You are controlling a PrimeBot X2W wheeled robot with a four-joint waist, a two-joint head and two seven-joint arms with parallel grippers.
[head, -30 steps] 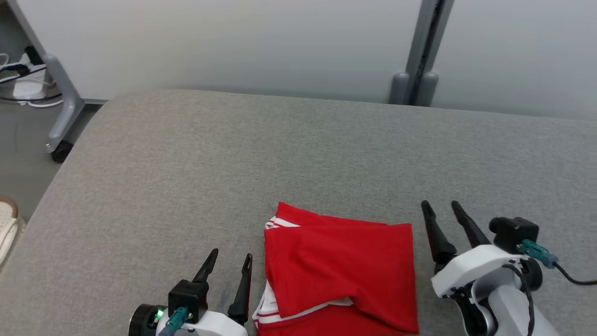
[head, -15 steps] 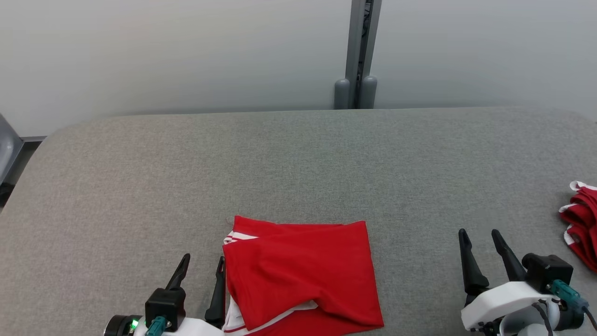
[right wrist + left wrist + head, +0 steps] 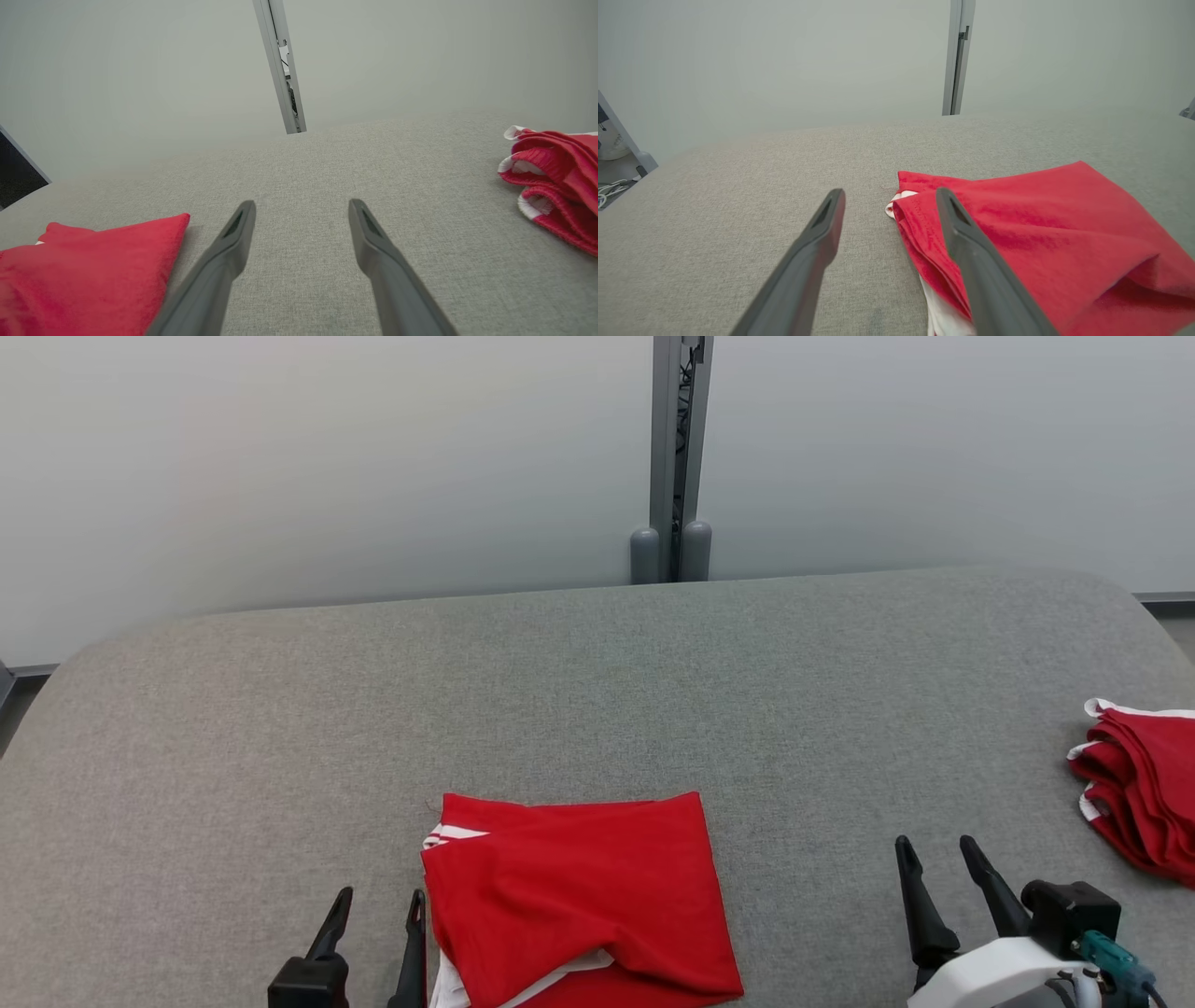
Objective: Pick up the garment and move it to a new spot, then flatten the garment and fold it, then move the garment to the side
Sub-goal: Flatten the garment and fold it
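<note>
With left tool [image 3: 381, 893], right tool [image 3: 934, 841] spread, empty: gotta grab folded garment [image 3: 579, 887] by both sides, drag flat toward pile [image 3: 1144, 784] at right.

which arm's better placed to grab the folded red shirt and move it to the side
Left, probably. The left gripper is open right beside the near edge of the folded red shirt. The right gripper, also open, stands apart from it across bare table.
</note>
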